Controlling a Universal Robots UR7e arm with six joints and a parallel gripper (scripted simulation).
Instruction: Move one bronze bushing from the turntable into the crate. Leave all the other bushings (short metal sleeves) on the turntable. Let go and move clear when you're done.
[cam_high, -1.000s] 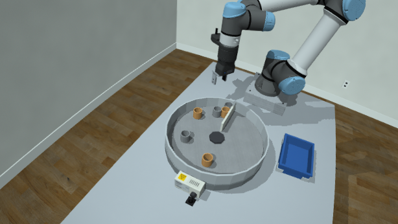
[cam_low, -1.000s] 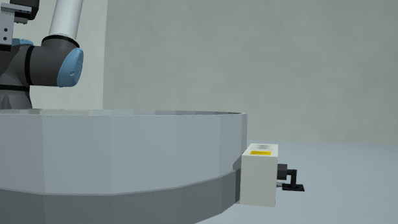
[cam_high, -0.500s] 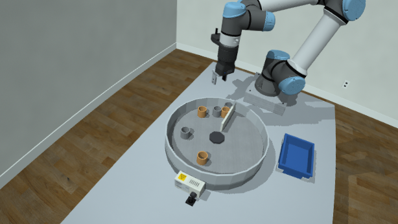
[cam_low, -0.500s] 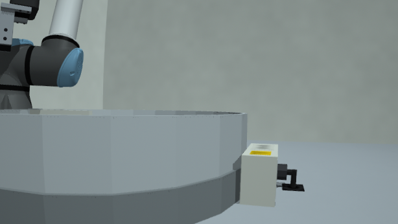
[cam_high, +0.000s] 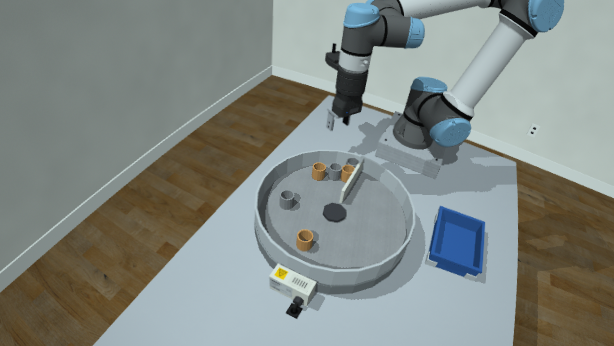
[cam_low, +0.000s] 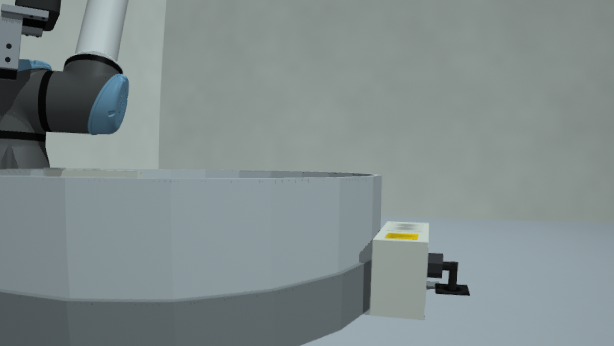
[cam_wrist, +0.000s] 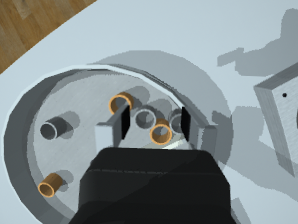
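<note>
Gripper (cam_high: 338, 121) (cam_wrist: 155, 116) wide open, nothing held, above t'table (cam_high: 376, 239) (cam_low: 215, 235) (cam_wrist: 20, 165); bronze bushing (cam_high: 319, 171) (cam_wrist: 121, 104) stands by t'table's far wall, so descend straight, centred (mind grey nbr (cam_high: 335, 171) (cam_wrist: 146, 118)).

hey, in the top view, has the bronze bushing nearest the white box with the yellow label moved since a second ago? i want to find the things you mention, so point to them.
Yes. The bronze bushing (cam_high: 305, 241) (cam_wrist: 50, 185) has shifted left in the top view, measured against the white box (cam_high: 291, 288) (cam_low: 398, 280).
</note>
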